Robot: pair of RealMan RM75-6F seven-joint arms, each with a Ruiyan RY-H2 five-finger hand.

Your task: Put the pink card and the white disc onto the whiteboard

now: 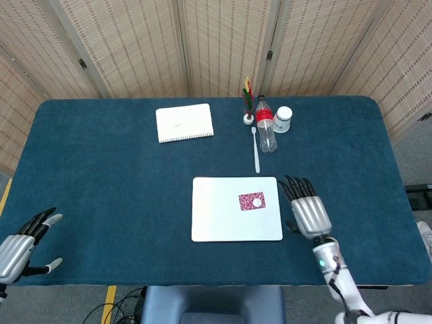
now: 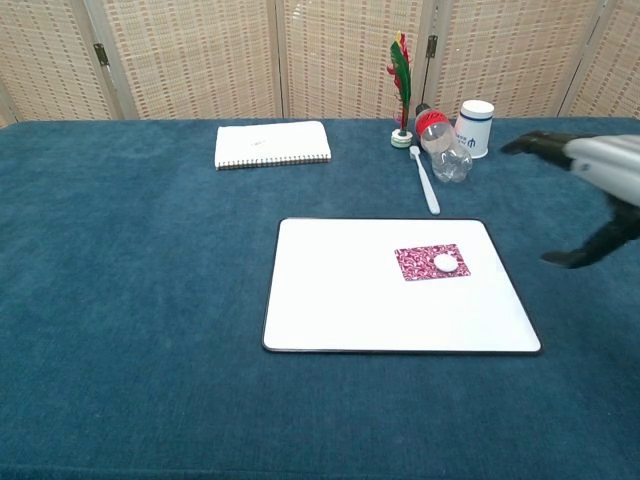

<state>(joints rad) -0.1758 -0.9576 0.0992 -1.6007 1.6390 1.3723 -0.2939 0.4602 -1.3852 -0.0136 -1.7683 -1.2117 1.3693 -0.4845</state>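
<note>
Now the right robot hand hovers over the blue tabletop just to the right of the whiteboard, its fingers spread apart and pointing toward the far side, holding nothing and touching neither the board nor anything on it. From the chest camera only part of this robot hand shows at the right edge, with dark fingertips reaching left above the cloth and the thumb hanging lower, well clear of the whiteboard. The pink card lies flat on the right half of the board, nearer its far edge, and the white disc rests on top of the card toward its right side; the chest view shows the same, with the card flat and the disc sitting on it. The left robot hand is low at the near left corner of the head view, over the tabletop's near left corner, its fingers apart and empty. At the far side of the tabletop lie a spiral notebook, a plastic bottle on its side with a red label, a white cup, a red and green feathered toy standing upright, and a white toothbrush between the bottle and the board.
</note>
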